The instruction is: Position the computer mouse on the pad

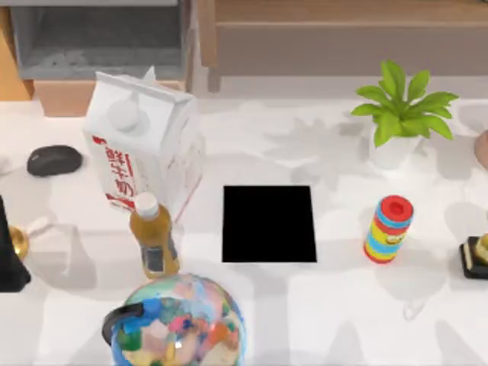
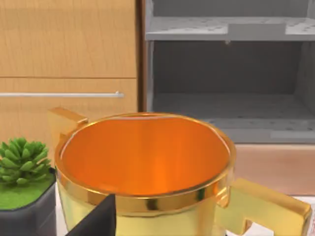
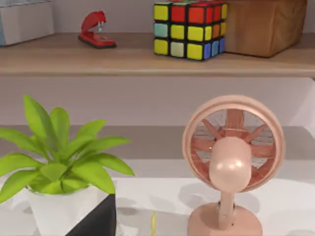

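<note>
Computer mouse is sitting at the bench's nine o'clock edge, well apart from the pad lying at centre. Milk carton is standing between them. Both arms are parked at the side edges; cannot tell how either's fingers are set.

A rendered home-office or study setting. A white desk carries a milk carton, a globe, a potted plant and a pink desk fan. Behind it stand wooden cabinets and a shelf holding a red stapler and puzzle cube.
</note>
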### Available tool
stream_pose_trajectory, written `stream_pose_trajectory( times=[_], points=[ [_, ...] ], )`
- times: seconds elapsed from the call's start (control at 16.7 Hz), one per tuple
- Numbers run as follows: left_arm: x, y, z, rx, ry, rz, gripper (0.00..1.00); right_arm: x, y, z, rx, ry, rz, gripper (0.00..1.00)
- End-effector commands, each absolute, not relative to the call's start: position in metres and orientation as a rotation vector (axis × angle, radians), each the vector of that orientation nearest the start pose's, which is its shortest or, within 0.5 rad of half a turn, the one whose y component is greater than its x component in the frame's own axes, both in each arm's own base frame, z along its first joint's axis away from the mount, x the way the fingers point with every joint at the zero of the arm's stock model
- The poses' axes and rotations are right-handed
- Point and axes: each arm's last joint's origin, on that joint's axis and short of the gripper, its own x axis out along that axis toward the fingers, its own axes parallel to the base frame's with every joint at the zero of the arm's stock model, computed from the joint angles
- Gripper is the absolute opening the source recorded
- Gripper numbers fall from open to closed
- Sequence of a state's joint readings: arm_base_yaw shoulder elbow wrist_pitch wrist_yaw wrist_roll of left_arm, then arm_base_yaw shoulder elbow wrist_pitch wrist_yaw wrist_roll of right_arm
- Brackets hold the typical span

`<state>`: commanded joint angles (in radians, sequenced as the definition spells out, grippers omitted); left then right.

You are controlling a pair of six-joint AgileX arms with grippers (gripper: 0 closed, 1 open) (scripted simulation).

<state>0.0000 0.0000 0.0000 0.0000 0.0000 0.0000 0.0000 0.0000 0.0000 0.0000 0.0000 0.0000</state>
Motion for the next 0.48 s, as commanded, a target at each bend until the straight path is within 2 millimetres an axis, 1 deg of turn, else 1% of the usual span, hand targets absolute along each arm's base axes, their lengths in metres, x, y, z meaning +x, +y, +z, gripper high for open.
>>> stream_pose_trajectory(
  times=[0.12,0.24,0.36,0.48],
  points=[
    [0.106,-0.001,0.160,0.000,0.000,0.000,1.00,0.106,-0.001,0.160,0.000,0.000,0.000,1.00],
    [0.106,-0.001,0.166,0.025,0.023,0.003,1.00,0.106,-0.001,0.160,0.000,0.000,0.000,1.00],
    [0.107,-0.001,0.180,0.081,0.076,0.004,1.00,0.106,-0.001,0.160,0.000,0.000,0.000,1.00],
    [0.111,0.000,0.202,0.165,0.155,-0.005,1.00,0.106,-0.001,0.160,0.000,0.000,0.000,1.00]
  ],
)
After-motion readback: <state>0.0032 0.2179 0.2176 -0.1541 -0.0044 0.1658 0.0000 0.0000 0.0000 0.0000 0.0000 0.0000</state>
